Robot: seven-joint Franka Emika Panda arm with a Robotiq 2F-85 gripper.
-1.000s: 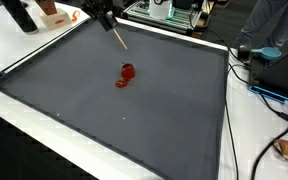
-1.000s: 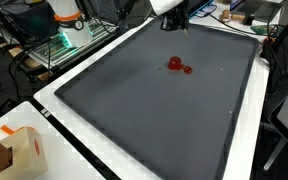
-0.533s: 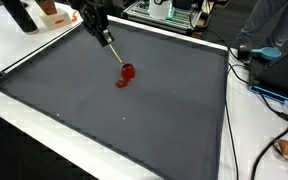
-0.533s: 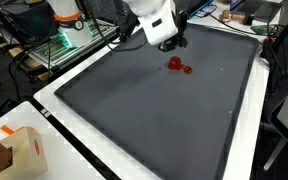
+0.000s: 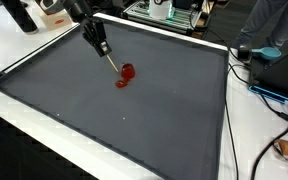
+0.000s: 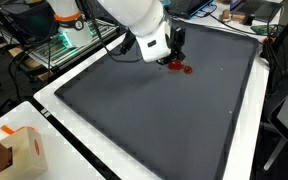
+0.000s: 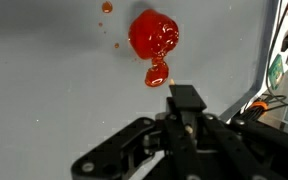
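Observation:
A red blob (image 5: 126,73) with a smaller red patch beside it lies on a dark grey mat (image 5: 164,115); it shows in both exterior views (image 6: 185,68). My gripper (image 5: 101,47) is shut on a thin tan stick (image 5: 112,64) that slants down, its tip just short of the blob's edge. In an exterior view the gripper (image 6: 172,57) hangs just beside the blob. In the wrist view the blob (image 7: 154,35) lies just ahead of the shut jaws (image 7: 187,100), with small red droplets (image 7: 107,8) nearby on the mat (image 7: 54,70).
The mat (image 6: 154,115) lies on a white table. A cardboard box (image 6: 19,150) stands at one corner. Cables (image 5: 274,95) and a person in blue (image 5: 274,25) are beside the table. Lab equipment (image 5: 164,12) lines the back edge.
The arm has come from the mat's back edge toward the red blob and lowered. The stick's tip is now just short of the blob.

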